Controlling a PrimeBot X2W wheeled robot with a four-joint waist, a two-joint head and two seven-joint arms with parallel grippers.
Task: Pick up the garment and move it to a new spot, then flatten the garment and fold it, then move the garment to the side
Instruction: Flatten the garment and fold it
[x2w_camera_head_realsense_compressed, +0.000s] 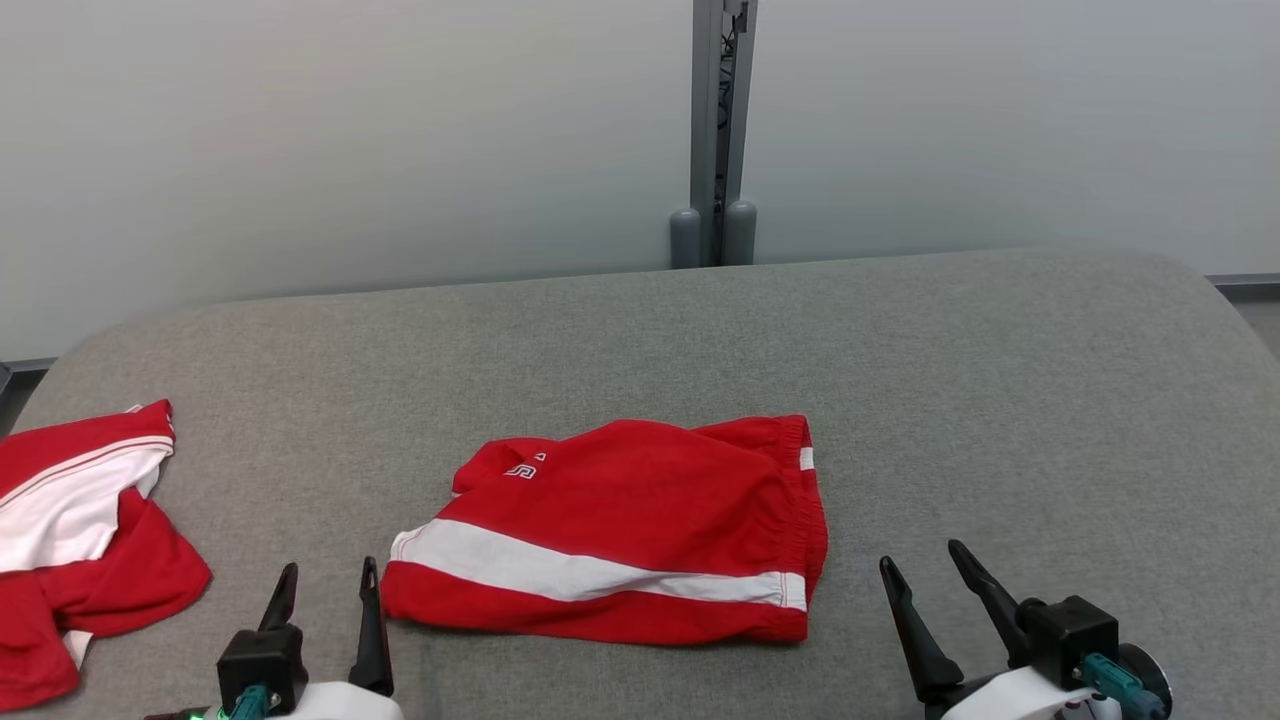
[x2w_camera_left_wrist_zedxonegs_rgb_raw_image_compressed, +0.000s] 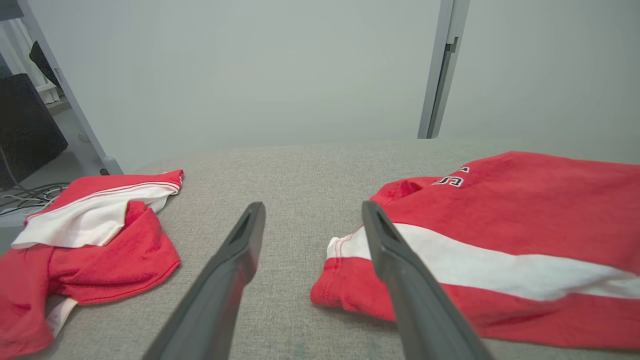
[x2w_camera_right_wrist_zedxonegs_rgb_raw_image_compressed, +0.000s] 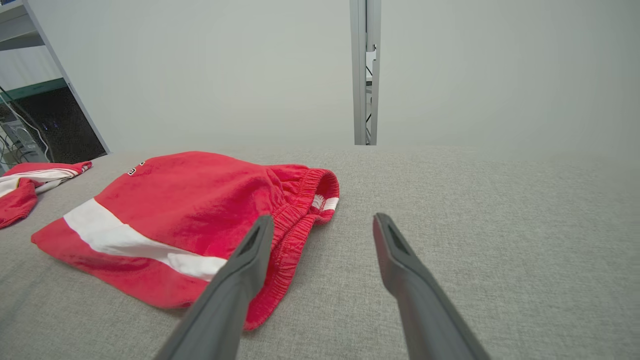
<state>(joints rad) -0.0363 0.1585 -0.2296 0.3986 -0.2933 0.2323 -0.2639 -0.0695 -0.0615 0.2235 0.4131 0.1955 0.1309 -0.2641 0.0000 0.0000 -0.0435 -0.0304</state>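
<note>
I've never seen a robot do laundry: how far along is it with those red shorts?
Not done yet: the red shorts lie rumpled on the grey table. In hand: nothing; the left end effector and right end effector are open and empty, near their front corners. Left: flattening and folding the shorts, then moving them aside.

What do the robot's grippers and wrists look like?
The left gripper and right gripper each have two long tapering dark fingers on a black block, a teal connector behind it, and a white wrist shell. A green light glows by the left connector.
</note>
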